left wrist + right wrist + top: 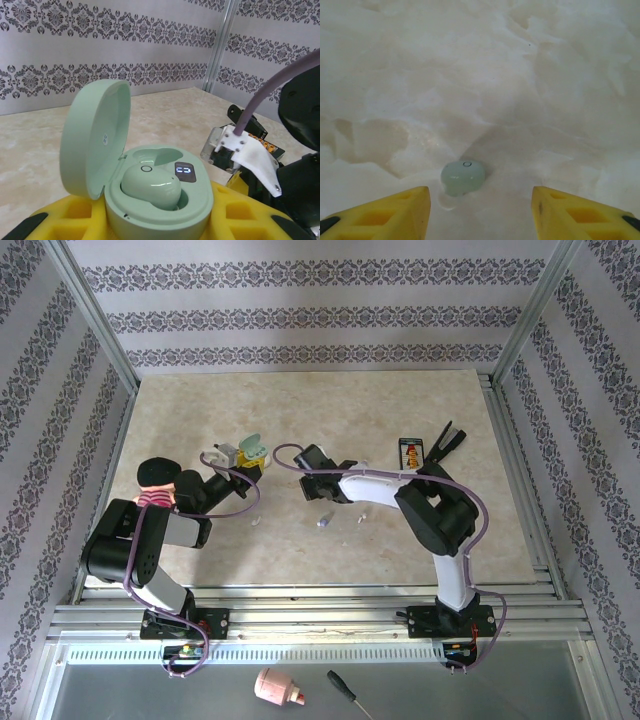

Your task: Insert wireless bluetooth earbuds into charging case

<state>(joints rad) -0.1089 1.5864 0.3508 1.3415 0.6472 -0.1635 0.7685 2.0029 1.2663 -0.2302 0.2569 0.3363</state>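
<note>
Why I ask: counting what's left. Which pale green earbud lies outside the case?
The earbud on the table, ahead of the right gripper; the other earbud sits inside the open case.

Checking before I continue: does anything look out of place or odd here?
One pale green plastic earbud lies loose on the marbled table by the open right gripper, while the open pale green charging case in the left gripper has one socket empty.

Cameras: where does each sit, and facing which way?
Top external: above and behind the bases, looking down; both arms show.
Left wrist: behind the left gripper, facing across the table to the wall; it holds the open green case, one earbud seated.
Right wrist: behind the right gripper, facing down at the tabletop; its open fingers frame a loose earbud.
Shared: the case, in top and left wrist.
</note>
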